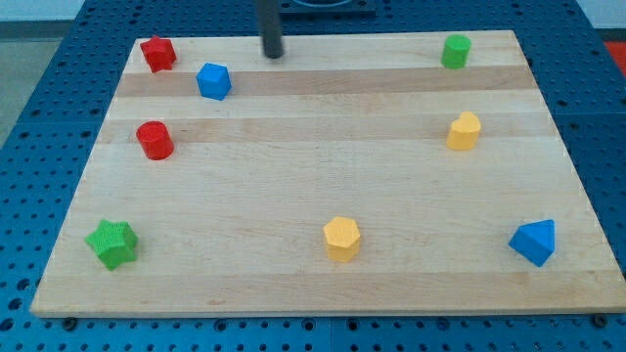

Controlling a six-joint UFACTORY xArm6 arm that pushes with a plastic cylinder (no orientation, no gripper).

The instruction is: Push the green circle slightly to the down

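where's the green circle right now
The green circle sits near the board's top edge at the view's upper right, directly above the yellow block and far right of my tip.

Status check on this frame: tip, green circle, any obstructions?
My tip at the view's top edge, left of centre, touching nothing. Green circle far to the view's right, top corner. Yellow block sits below the circle, apart from it.

My tip [272,55] ends a straight, dark grey rod (smooth, unmarked).
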